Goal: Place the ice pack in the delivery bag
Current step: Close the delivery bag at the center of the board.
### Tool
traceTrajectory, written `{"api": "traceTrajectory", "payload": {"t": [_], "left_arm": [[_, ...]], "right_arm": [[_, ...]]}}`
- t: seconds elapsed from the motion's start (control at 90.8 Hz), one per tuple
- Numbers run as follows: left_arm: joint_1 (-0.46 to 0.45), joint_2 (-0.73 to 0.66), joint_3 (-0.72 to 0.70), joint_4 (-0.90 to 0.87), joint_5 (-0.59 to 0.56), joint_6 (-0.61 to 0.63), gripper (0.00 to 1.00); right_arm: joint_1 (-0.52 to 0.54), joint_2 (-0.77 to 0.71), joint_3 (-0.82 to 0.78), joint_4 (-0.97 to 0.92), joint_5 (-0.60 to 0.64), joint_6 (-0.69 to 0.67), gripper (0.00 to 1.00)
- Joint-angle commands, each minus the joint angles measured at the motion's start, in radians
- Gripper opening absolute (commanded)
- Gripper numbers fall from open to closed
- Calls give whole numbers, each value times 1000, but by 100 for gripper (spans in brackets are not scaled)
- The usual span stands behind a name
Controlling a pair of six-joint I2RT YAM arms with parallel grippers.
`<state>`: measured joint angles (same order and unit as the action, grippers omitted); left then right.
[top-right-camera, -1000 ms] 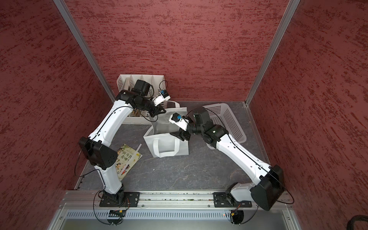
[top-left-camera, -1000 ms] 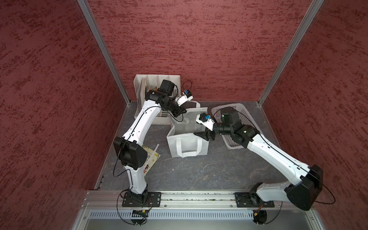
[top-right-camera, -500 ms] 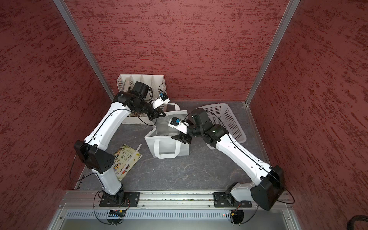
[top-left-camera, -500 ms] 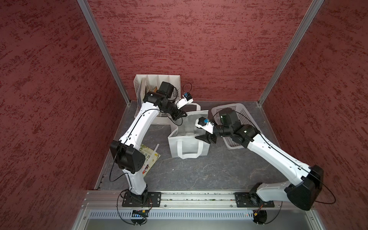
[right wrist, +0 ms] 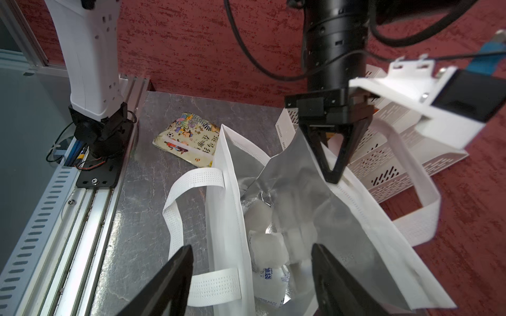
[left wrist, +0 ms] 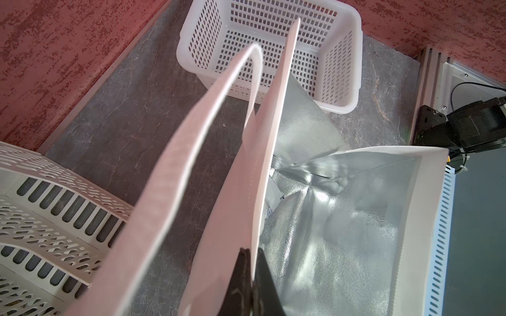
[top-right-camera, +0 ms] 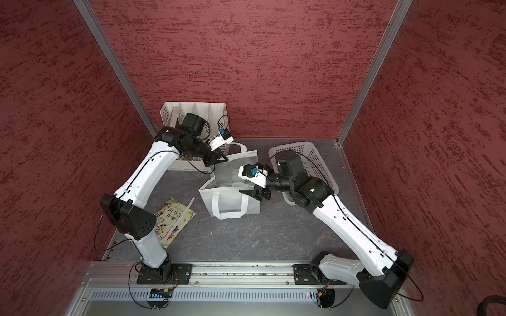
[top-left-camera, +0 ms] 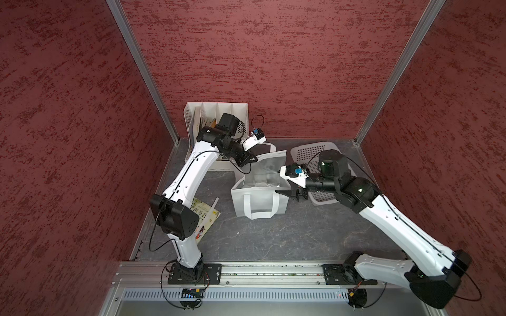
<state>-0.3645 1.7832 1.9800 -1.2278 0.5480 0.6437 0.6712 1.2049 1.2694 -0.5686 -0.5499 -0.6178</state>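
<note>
The delivery bag [top-left-camera: 258, 201] [top-right-camera: 228, 199] stands open on the grey floor between the arms, its silver foil lining [left wrist: 342, 232] showing. The ice pack [right wrist: 267, 254], a white lumpy pouch with blue print, lies inside on the bag's bottom. My left gripper [top-left-camera: 253, 158] [top-right-camera: 225, 159] [left wrist: 253, 251] is shut on the bag's far wall at the rim and holds it up. My right gripper [top-left-camera: 287, 193] [top-right-camera: 249, 193] [right wrist: 252, 247] hangs open and empty over the bag's right rim. One of its fingers is outside the near wall, the other is over the inside.
A white perforated basket [top-left-camera: 309, 153] [top-right-camera: 315, 164] [left wrist: 268, 54] sits right of the bag, under my right wrist. A white slotted file rack [top-left-camera: 216, 109] [top-right-camera: 191, 109] [right wrist: 383, 164] stands at the back left. A picture book [top-left-camera: 204, 216] [top-right-camera: 172, 219] [right wrist: 189, 136] lies front left.
My right gripper has drawn back a little toward the front beside the bag, its jaws narrowing then widening again. The left arm has shifted slightly, still gripping the rim.
</note>
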Motion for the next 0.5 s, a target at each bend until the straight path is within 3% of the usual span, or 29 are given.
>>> {"api": "traceTrajectory", "payload": {"t": [0.0, 0.132, 0.209, 0.375, 0.485], "left_arm": [[-4, -29, 3, -2, 38, -2, 0], [-6, -29, 10, -8, 41, -3, 0], [-6, -34, 12, -9, 40, -6, 0], [-8, -47, 10, -28, 41, -5, 0], [-12, -63, 1, -33, 62, 2, 0]], "right_arm": [[8, 36, 6, -42, -16, -13, 72], [14, 105, 49, -71, -55, -15, 71], [31, 147, 66, -85, -17, -50, 67], [34, 209, 83, -69, 38, -47, 53], [34, 212, 78, -39, 39, -52, 35]]}}
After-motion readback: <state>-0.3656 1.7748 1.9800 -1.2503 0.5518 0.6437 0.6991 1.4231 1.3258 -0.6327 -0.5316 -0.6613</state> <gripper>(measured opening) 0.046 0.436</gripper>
